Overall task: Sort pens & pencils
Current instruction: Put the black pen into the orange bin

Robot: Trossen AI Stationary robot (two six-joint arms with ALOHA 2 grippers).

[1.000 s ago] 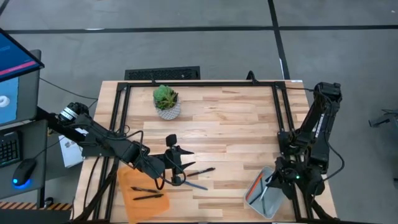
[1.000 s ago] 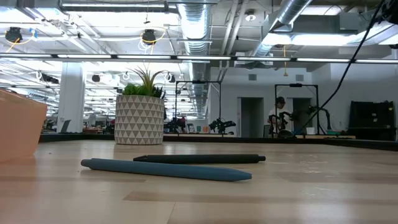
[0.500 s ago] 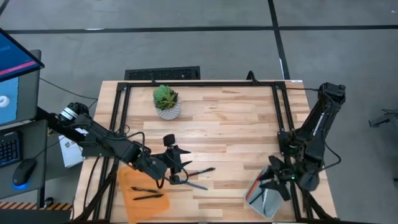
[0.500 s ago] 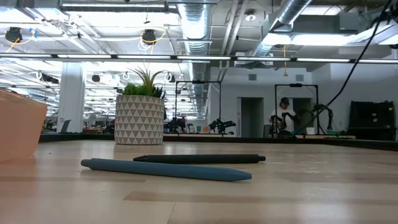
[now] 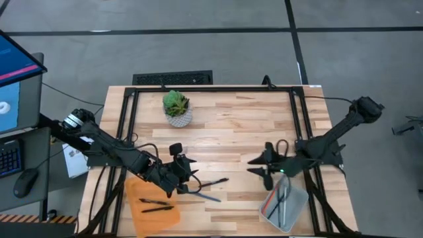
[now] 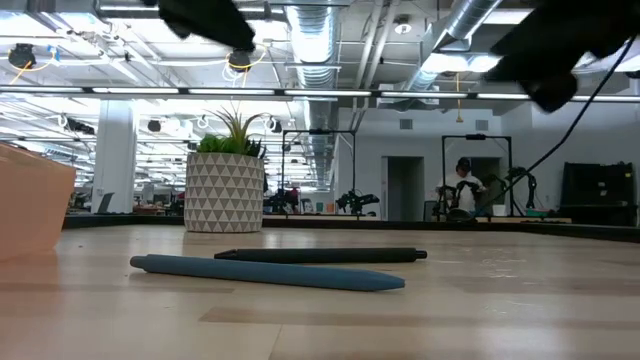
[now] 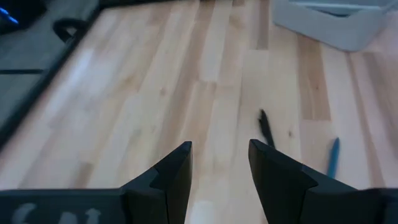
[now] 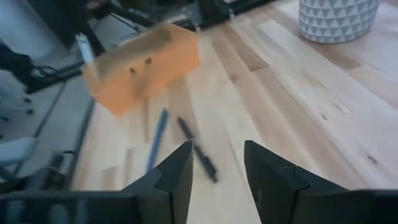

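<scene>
Both hands (image 5: pixel 187 173) (image 5: pixel 259 170) part open, empty

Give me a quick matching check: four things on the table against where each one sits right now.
Things:
1. blue pen
2. potted plant
3. orange bin
4. grey bin

Places:
A. near right corner of the table, sticks inside
B. bare wood, beside the black pen
C. far side of the table, left of centre
D. near left corner, two dark pens inside

Pairs: 1-B, 2-C, 3-D, 4-A
</scene>
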